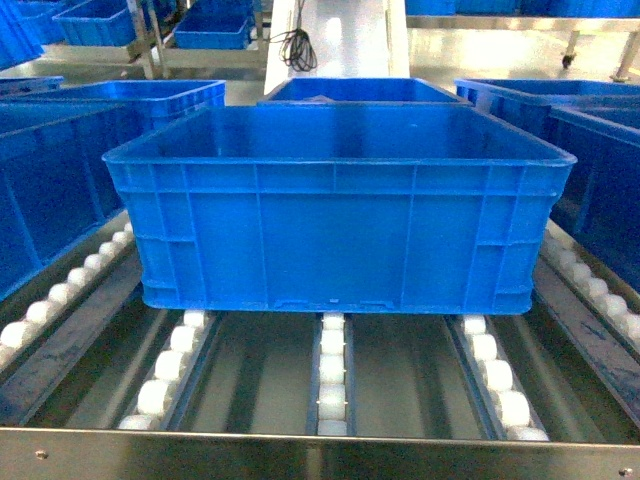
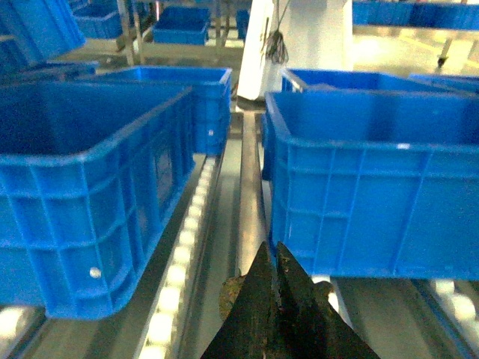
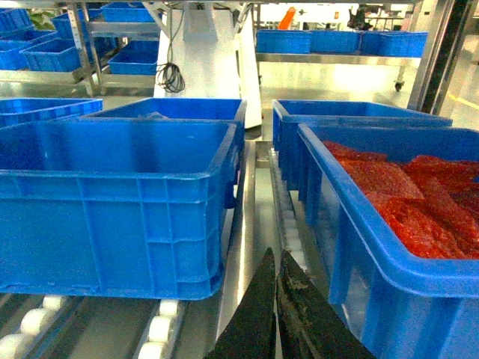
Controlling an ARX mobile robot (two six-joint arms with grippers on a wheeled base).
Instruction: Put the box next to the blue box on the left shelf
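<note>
Nearest in the head view: flat metal front lip of the left shelf (image 1: 320,452), then three rows of white rollers (image 1: 333,385) running away from the camera. No arm shows in that view.

Left gripper (image 2: 278,258): dark fingers (image 2: 263,299) pressed together tip to tip, nothing between them. It sits low over the gap between two crates, touching neither.

Right gripper (image 3: 276,263): fingers (image 3: 258,307) likewise closed tight, holding nothing. It sits low over the metal rail between the roller lanes.

The box (image 1: 338,205) sits upright on the rollers in the middle lane, a short way back from the front lip, square to the tracks. It is open-topped and its interior looks empty. Ribbed walls, thick rim, two small notches on the base edge facing the camera. Neither gripper is in contact with it.

Left of it, on the adjoining lane, a blue crate (image 2: 90,187) sits further forward, apart from the box with a rail between them. Right of it, another blue crate (image 3: 389,224) holds red bagged material (image 3: 408,194); also apart from the box.

Directly behind the box, a second blue crate (image 1: 362,91) on the same lane, close to its back wall; contact cannot be judged.

Far background: white column (image 3: 206,52) with a hanging black cable (image 3: 171,75), racks of more blue crates (image 3: 337,41).
</note>
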